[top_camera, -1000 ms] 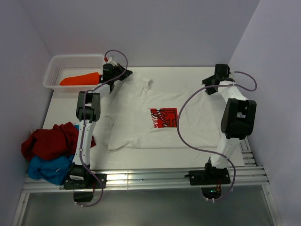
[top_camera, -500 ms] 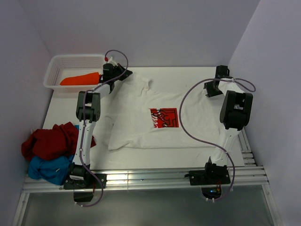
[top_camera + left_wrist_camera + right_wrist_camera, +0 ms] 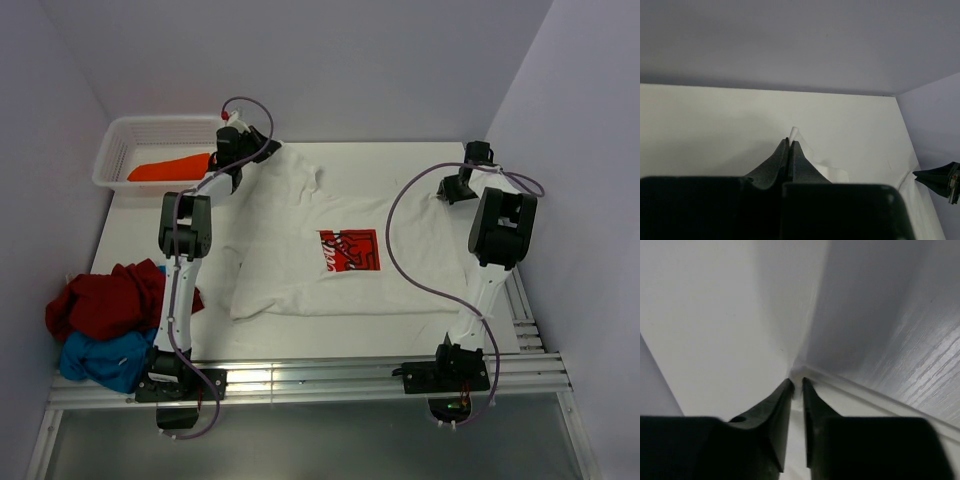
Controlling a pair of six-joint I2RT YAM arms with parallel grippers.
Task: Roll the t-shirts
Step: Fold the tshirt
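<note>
The left pincer [image 3: 789,143] is clenched, its jaws pressed flat together on a far corner of the white tee [image 3: 300,230]. A small point of white cloth sticks out just past the tips. The rest of the tee spreads from that pincer across the counter [image 3: 140,230] toward the arm bases, red print up.

The right pincer [image 3: 796,384] sits low at the tee's other far corner, its jaws nearly together with only a thin slit between them. Pale cloth runs right up to the tips. I cannot tell whether it is pinched.

Just left of the left pincer stands the basket [image 3: 112,150], with the orange tee [image 3: 170,168] inside. The red tee [image 3: 105,300] and blue tee [image 3: 100,362] are heaped well in front of it, beside the left arm's base.
</note>
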